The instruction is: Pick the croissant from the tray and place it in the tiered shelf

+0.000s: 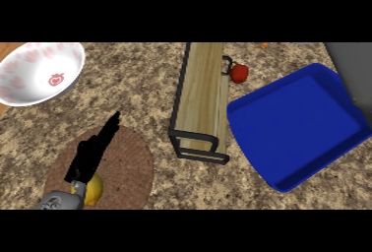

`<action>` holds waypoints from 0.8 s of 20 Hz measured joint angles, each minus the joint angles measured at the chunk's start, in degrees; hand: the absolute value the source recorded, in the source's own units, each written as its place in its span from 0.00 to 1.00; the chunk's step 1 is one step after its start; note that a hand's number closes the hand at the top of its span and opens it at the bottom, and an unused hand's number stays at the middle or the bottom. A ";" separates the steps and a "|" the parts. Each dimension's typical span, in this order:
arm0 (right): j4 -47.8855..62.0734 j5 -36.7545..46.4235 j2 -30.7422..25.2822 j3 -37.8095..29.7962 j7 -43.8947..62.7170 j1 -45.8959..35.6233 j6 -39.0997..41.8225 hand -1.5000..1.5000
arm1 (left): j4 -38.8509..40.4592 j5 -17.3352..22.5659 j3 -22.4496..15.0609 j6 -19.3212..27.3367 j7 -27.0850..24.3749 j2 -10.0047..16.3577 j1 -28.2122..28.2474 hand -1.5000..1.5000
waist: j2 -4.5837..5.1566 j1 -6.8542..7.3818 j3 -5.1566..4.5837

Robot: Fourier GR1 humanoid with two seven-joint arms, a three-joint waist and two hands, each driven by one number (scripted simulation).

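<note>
A croissant is light, soft and flaky, so I think it will squash or crumble if it is squeezed hard. It is best picked up round its fat middle, not by the thin ends, and it should not slip much. The blue tray (298,128) lies at the right of the frame, and I see nothing in it. So I cannot point to a croissant there. The only thing that might be it is a small orange thing at the top edge of the frame. A yellow thing lies on a round brown mat (127,162) at the lower left, and it looks like a lemon. The left hand (88,157) is over that mat too. Its black fingers are stretched out straight and point to the upper right, so the hand is open wide. The yellow thing peeks out just below the palm, right beside the wrist and partly hidden by it. The fingers are not curled round it, so I think the hand has hold of nothing. The right hand does not show at all. The tiered shelf (200,98) of pale wood in a black frame stands in the middle, between the mat and the tray. It is up and to the right of the hand. A small red thing (239,73) sits just beside its upper right end. A white bowl (22,64) is in the upper left.
</note>
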 measured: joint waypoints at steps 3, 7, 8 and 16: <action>2.54 1.97 3.48 1.11 -0.04 -2.55 -1.90 1.00 | -0.50 -0.41 -0.01 0.18 -0.57 -0.31 0.59 0.50 | -0.01 0.19 0.05; 5.83 4.36 7.08 2.36 -1.26 -4.65 -3.74 1.00 | -0.70 -0.35 0.46 -0.27 -0.08 -0.31 0.46 0.50 | 0.06 0.09 0.02; 6.27 4.82 7.86 2.62 -1.71 -4.52 -4.00 1.00 | -1.27 -0.10 0.83 -0.54 -0.03 0.05 1.11 0.50 | -0.04 -0.06 0.01; 11.08 7.69 15.54 4.46 -1.49 -5.07 -3.60 1.00 | -1.30 -0.34 1.44 -1.09 0.56 -0.21 1.43 0.50 | -0.18 -0.50 -0.01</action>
